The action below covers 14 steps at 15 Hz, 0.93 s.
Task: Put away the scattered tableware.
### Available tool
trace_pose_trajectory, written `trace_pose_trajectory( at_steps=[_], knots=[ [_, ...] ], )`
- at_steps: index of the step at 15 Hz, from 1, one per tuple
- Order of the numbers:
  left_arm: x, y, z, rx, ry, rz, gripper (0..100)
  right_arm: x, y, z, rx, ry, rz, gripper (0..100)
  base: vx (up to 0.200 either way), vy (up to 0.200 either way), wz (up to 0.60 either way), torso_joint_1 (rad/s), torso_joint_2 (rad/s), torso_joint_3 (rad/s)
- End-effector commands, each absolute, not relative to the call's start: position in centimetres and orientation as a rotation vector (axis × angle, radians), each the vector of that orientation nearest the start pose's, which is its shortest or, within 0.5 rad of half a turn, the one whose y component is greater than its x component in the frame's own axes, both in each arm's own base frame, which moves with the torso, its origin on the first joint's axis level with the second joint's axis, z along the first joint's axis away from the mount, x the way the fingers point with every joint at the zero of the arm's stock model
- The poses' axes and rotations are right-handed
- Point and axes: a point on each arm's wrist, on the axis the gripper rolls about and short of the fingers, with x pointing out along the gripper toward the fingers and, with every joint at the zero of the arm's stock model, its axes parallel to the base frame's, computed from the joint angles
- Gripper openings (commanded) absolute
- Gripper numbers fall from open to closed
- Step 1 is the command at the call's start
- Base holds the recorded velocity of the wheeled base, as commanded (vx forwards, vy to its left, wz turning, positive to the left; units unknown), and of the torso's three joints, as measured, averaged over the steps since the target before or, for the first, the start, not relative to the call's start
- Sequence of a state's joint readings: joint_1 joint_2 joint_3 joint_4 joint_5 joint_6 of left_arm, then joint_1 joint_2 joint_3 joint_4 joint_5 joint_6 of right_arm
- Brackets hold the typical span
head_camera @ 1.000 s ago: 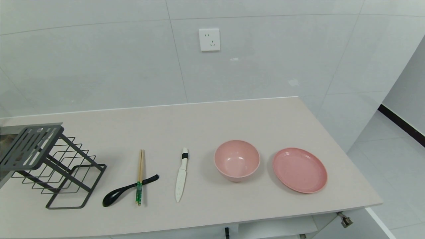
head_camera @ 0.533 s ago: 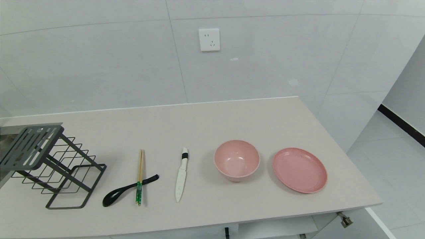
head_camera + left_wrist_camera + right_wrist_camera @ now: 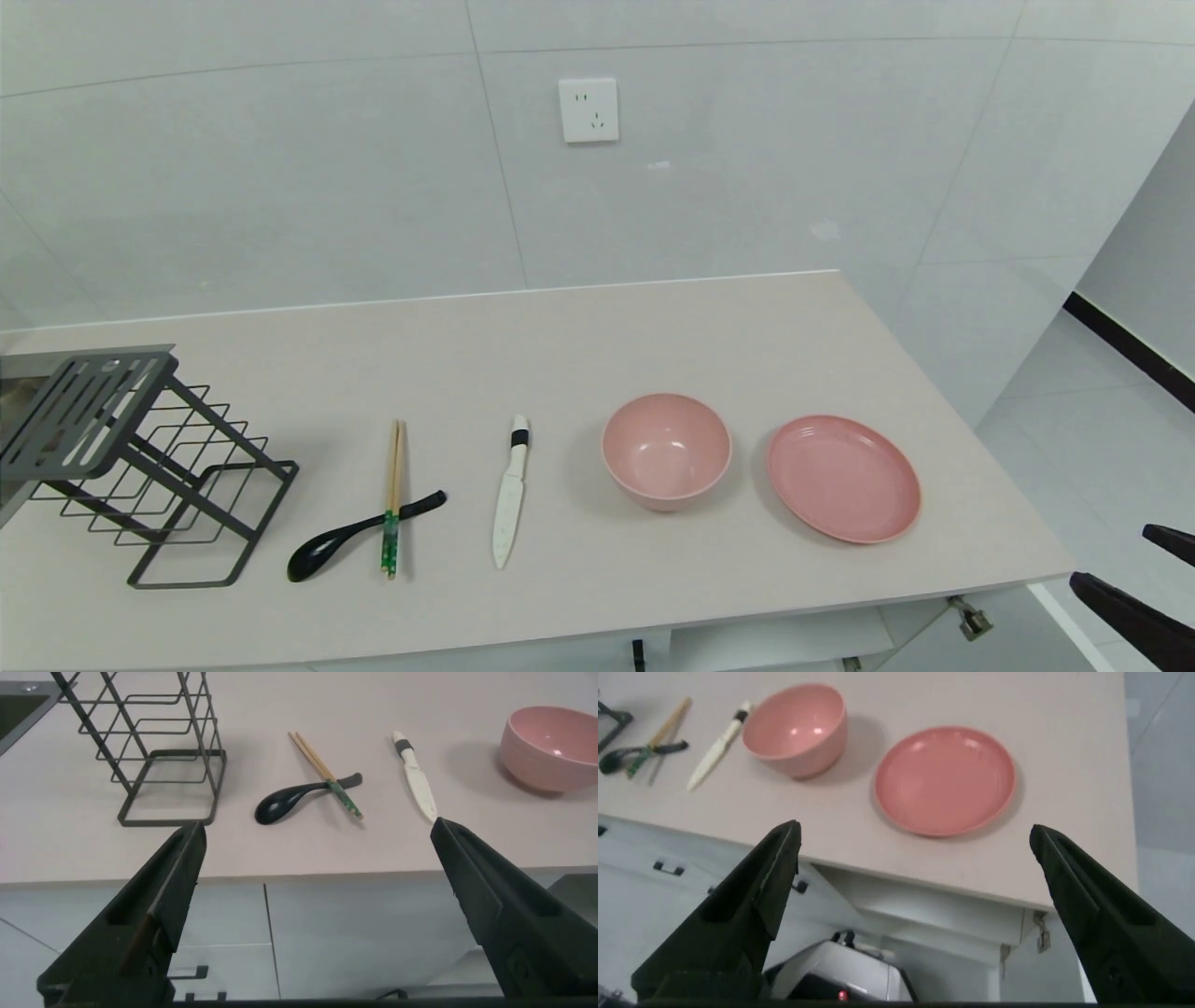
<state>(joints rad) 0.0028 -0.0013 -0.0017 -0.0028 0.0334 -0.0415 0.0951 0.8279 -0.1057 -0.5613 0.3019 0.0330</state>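
A pale beige countertop (image 3: pixel 597 345) runs across the middle of the head view, backed by a grey tiled wall (image 3: pixel 280 187) with a white wall socket (image 3: pixel 589 110) at upper centre. At the left edge of the frame stands a dark metal wire dish rack (image 3: pixel 140 457), upright, with open slots. The tableware lies in a row along the counter's near side. Just right of the rack is a black plastic spoon (image 3: pixel 327 546). A pair of wooden chopsticks with green ends (image 3: pixel 396 485) lies across its handle, touching it. At lower centre is a white knife with a black band on its handle (image 3: pixel 510 499), apart from the rest. Right of it sits a pink round bowl (image 3: pixel 666 450), upright, and just beside that a flat pink round plate (image 3: pixel 843 478).

The counter's front edge and the white cabinet front (image 3: pixel 355 924) beneath it lie between my pincers and the row.

My left pincer (image 3: pixel 316 829) is spread wide and empty, facing the spoon and chopsticks from in front of the counter. My right pincer (image 3: pixel 911 845) is also spread wide and grips nothing; its dark fingers (image 3: pixel 1134 616) show in the lower right corner of the head view, off the counter's end, well apart from the plate.
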Motion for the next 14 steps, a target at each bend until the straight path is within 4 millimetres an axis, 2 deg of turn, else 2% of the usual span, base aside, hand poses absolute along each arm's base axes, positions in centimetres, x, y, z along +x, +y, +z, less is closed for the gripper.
trace_pose_trajectory(
  at_steps=[1,3,6,14],
  knots=[
    [-2.3,0.1,7.6,-0.043,-0.005,0.038,100,8.8,1.5,13.7,0.054,0.252,0.393,100,0.000,0.000,0.00,0.000,0.00,0.000],
    [-2.3,0.1,7.6,-0.043,-0.005,0.037,100,9.6,1.6,13.7,0.027,0.248,0.397,100,0.000,0.000,0.00,0.000,0.00,0.000],
    [-2.3,0.1,7.6,-0.043,-0.005,0.037,100,11.8,1.8,13.7,0.021,0.234,0.396,100,0.000,0.000,0.00,0.000,0.00,0.000],
    [-2.3,0.1,7.6,-0.043,-0.005,0.037,100,17.7,1.4,11.5,-0.009,0.242,0.346,100,0.000,0.000,0.00,0.000,0.00,0.000]
  ],
)
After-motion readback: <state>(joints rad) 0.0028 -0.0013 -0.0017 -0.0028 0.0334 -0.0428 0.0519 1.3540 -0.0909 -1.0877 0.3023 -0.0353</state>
